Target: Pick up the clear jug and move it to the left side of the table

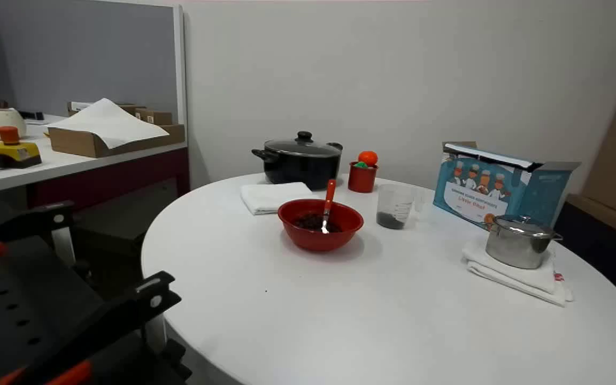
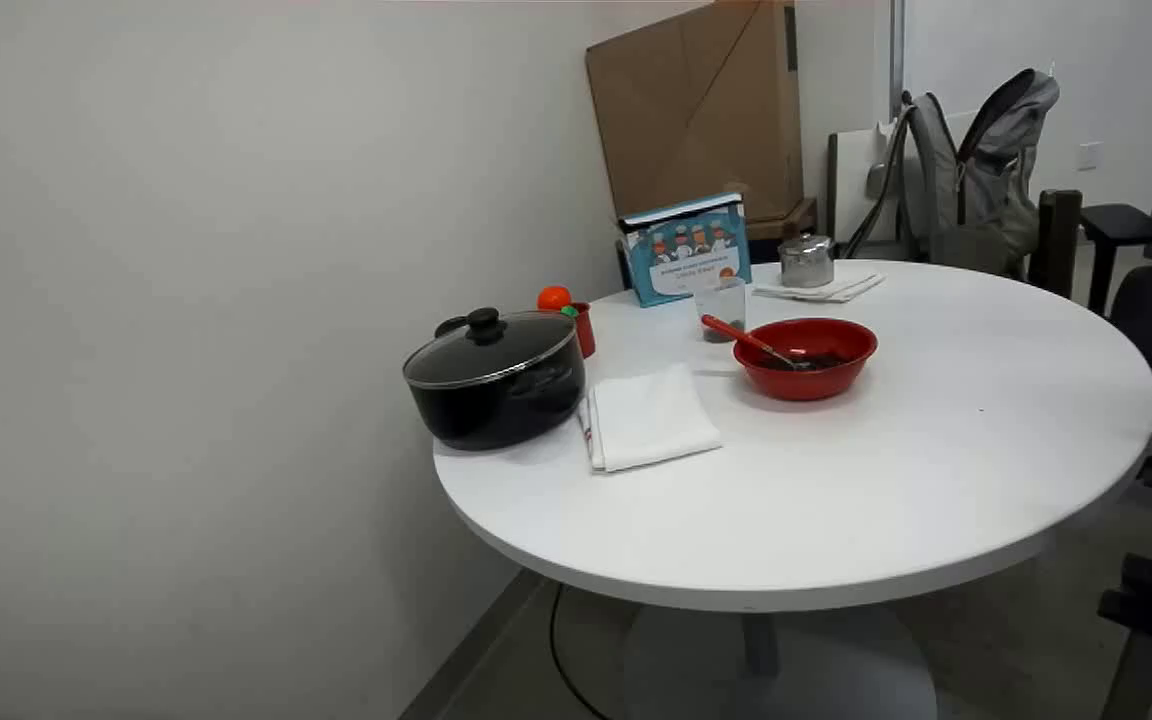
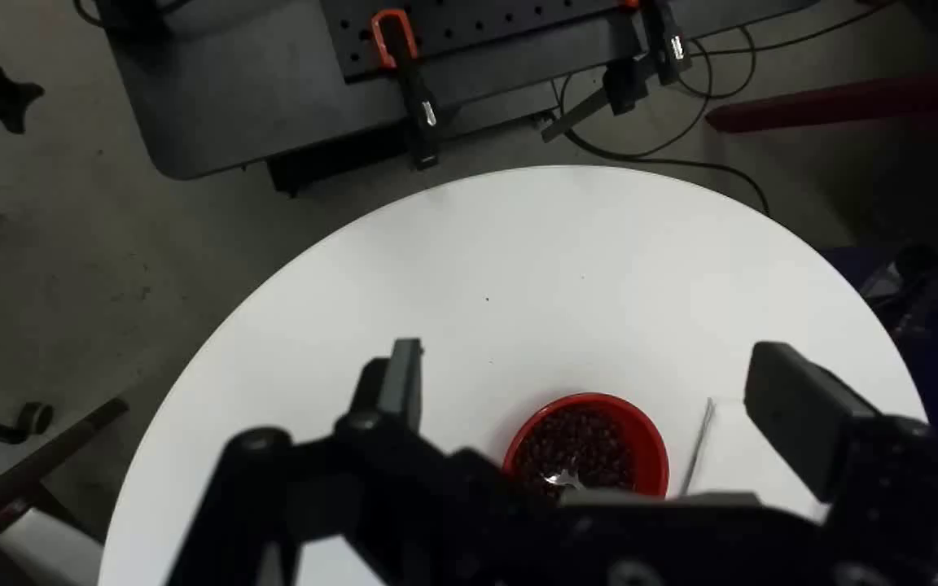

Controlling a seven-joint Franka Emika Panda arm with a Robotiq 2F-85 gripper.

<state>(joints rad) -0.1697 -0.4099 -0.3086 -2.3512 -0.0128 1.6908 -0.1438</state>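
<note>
On one worktop (image 1: 297,321): two kinds come in pairs
Two lidded pots (image 1: 297,170) (image 1: 516,248), two folded white cloths (image 1: 276,197) (image 1: 535,280); one each of clear jug (image 1: 393,206), red bowl (image 1: 316,239), red-handled utensil (image 1: 330,195), red cup (image 1: 362,179), round orange piece (image 1: 368,158) and blue box (image 1: 474,192). The dark pieces (image 3: 583,443) in the bowl are many, too small to count.

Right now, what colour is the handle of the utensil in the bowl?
The handle is orange-red, clearest in an exterior view.
</note>
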